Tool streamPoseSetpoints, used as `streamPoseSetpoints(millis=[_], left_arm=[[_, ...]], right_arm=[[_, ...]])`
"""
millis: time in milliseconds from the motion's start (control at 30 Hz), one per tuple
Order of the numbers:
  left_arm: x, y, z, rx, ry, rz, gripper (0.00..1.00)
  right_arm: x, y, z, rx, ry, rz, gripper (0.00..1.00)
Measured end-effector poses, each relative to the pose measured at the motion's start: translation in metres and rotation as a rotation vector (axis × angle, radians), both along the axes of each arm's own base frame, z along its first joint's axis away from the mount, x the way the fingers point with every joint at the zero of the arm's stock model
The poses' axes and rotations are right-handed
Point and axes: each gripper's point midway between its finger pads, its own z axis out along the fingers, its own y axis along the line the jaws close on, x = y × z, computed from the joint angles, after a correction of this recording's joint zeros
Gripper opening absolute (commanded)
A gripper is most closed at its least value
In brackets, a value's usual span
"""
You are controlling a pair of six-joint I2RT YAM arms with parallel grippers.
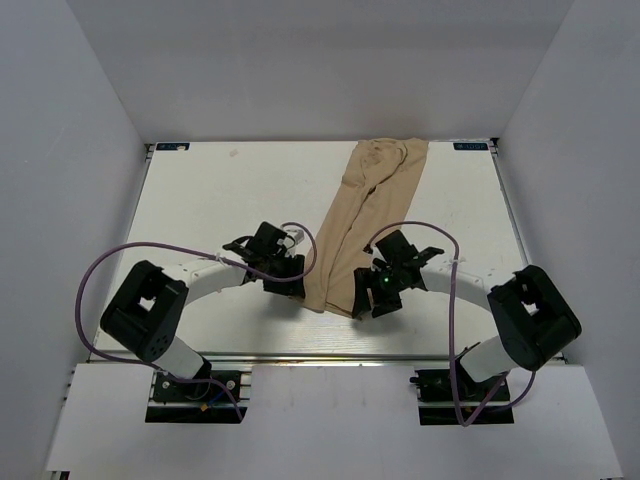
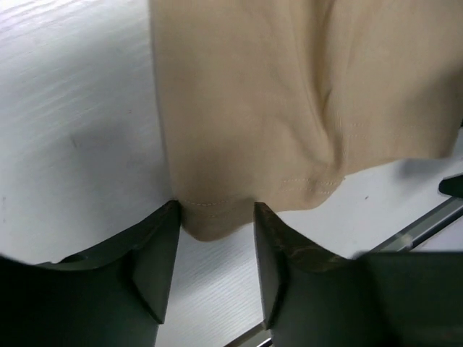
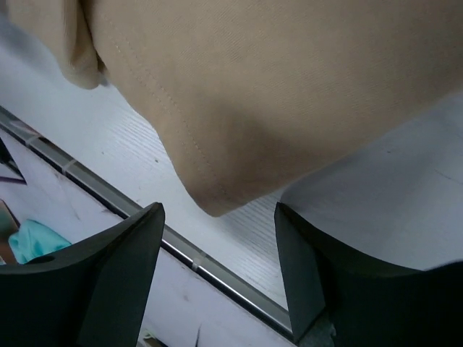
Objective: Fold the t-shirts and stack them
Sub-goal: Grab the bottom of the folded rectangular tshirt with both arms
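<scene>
Top external — tan t-shirt (image 1: 356,222), long soft strip.

No legible text; two blue stickers (image 1: 172,146) at the table's (image 1: 220,200) far corners, illegibly small.

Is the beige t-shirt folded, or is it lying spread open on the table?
Folded lengthwise: the t-shirt lies as one long narrow strip, and the left wrist view shows layers overlapping near its hem.
</scene>
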Motion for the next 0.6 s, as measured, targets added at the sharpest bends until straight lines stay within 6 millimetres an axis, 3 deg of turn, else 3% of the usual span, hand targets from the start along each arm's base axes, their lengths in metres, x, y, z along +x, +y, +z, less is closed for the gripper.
streamPoseSetpoints(millis=[100, 167, 200, 267, 300, 333, 467, 600], left_arm=[[-0.005, -0.005, -0.004, -0.001, 0.009, -0.015, 0.44], [-0.007, -0.009, -0.006, -0.004, 0.016, -0.025, 0.38], [-0.008, -0.010, -0.006, -0.005, 0.016, -0.029, 0.29], [-0.010, -0.013, -0.008, -0.003, 0.021, -0.035, 0.18], [-0.011, -0.014, -0.009, -0.003, 0.025, -0.040, 0.05], [-0.012, -0.016, -0.009, -0.005, 0.026, -0.042, 0.00], [-0.017, -0.016, -0.009, 0.011, 0.040, -0.041, 0.00], [-0.034, -0.012, -0.004, 0.041, 0.081, -0.050, 0.00]], right_arm=[[0.001, 0.003, -0.002, -0.005, 0.010, -0.032, 0.63], [0.003, 0.005, -0.004, -0.005, 0.010, -0.047, 0.54], [0.004, 0.007, -0.005, -0.005, 0.012, -0.053, 0.36], [0.005, 0.007, -0.009, -0.016, 0.019, -0.065, 0.20], [0.004, 0.007, -0.012, -0.024, 0.026, -0.072, 0.01], [0.004, 0.007, -0.014, -0.027, 0.026, -0.071, 0.00], [0.001, 0.007, -0.015, -0.021, 0.030, -0.080, 0.00], [-0.021, 0.008, -0.010, 0.012, 0.040, -0.035, 0.00]])
